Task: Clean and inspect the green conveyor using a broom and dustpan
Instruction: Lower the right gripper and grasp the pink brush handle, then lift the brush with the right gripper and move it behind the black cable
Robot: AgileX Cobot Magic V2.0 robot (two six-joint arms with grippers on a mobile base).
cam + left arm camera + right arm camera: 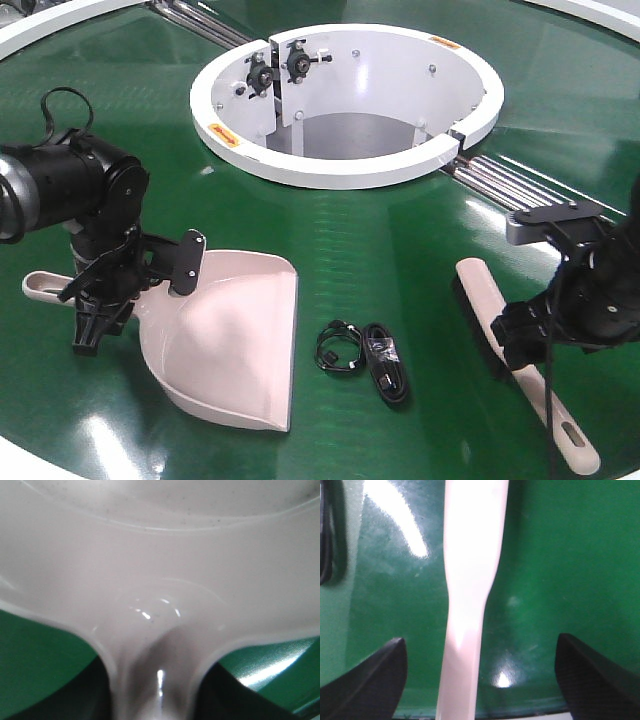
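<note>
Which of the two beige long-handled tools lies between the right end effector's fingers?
The broom, slim with black bristles; its handle runs between the right end effector's spread fingers. The dustpan, a wide scoop, lies apart.

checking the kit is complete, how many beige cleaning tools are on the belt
2: the dustpan left of the black cables by the left gripper, the broom right of them under the right gripper.
</note>
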